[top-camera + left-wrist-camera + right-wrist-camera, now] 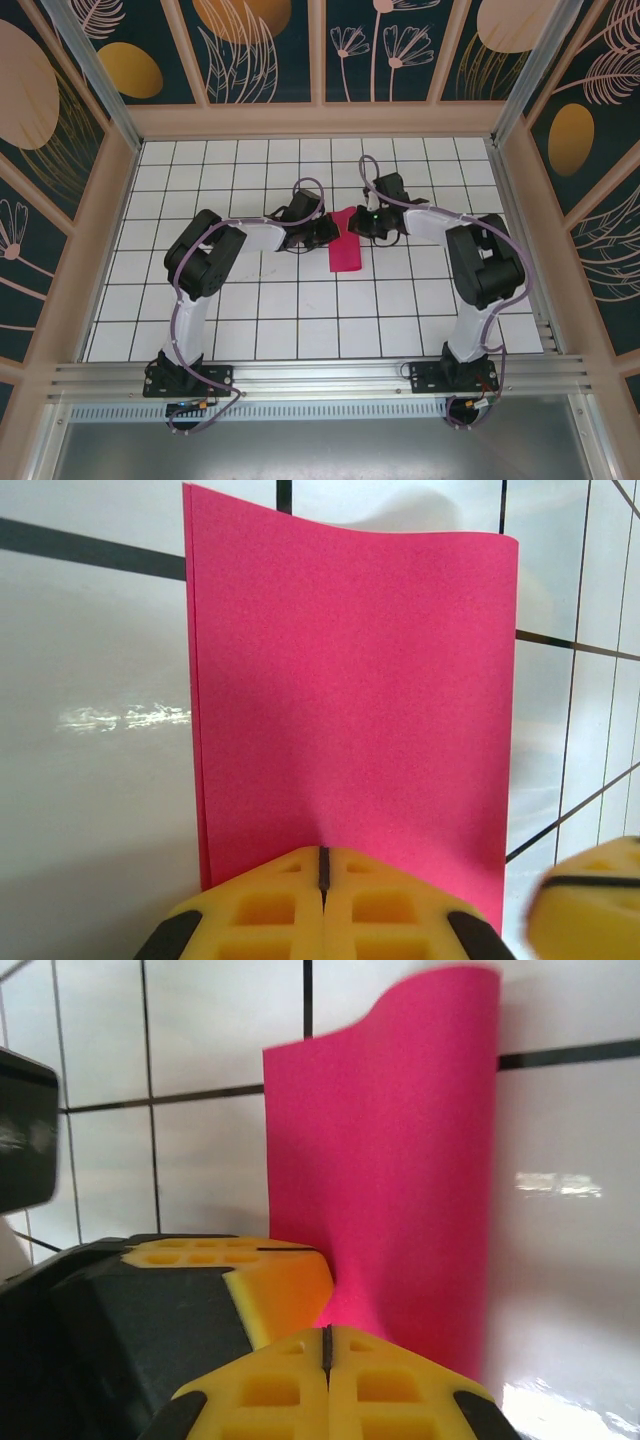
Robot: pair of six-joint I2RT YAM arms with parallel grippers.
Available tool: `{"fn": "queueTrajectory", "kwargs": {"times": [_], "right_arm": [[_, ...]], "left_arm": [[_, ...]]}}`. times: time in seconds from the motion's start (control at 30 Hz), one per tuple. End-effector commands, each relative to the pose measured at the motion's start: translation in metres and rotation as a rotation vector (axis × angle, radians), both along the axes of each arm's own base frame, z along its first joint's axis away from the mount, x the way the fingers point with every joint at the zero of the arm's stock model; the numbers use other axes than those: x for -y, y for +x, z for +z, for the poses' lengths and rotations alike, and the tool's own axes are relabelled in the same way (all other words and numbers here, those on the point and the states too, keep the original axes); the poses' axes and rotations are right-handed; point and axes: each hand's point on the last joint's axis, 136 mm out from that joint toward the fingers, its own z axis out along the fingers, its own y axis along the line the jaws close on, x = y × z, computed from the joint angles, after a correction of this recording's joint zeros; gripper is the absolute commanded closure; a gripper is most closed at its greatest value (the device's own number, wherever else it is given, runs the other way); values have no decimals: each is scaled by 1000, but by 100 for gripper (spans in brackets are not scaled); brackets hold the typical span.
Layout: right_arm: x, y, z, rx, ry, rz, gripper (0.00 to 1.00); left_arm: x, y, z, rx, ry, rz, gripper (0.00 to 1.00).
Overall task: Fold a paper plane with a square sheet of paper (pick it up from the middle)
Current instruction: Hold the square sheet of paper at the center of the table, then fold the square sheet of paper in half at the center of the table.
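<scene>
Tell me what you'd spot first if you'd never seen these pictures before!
The bright pink sheet of paper jumps out, folded over in the middle of the white tiled table. The left gripper and the right gripper, both with chunky yellow fingers shut tight, come in from either side and pinch its middle part. Dark walls painted with flowers and leaves stand around the table.

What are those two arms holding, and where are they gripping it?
The folded paper: left tool and right tool both pinch its middle part, side by side.
</scene>
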Motion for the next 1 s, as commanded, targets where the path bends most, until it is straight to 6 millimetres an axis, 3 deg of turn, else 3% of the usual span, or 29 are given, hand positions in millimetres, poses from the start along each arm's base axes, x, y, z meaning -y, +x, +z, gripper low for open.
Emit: {"fn": "queueTrajectory", "kwargs": {"times": [0.0,0.23,0.43,0.67,0.77,0.87,0.97], "right_arm": [[-8,0,-13,-45,29,15,100],[-1,-10,-34,-95,9,26,100],[29,-13,-51,-116,-57,-2,100],[64,-25,-58,-130,-62,-60,100],[66,-15,-43,-79,-44,-54,100],[49,4,-6,24,21,-25,100],[31,14,12,73,66,0,100]], "left_arm": [[-54,-34,-86,-191,254,89,96],[-61,-39,-93,-212,279,103,97],[-74,-49,-108,-243,343,117,98],[-78,-52,-111,-251,357,119,99],[-76,-50,-110,-244,355,110,99],[-74,-48,-109,-238,354,100,99],[-73,-48,-107,-238,350,96,100]]}}
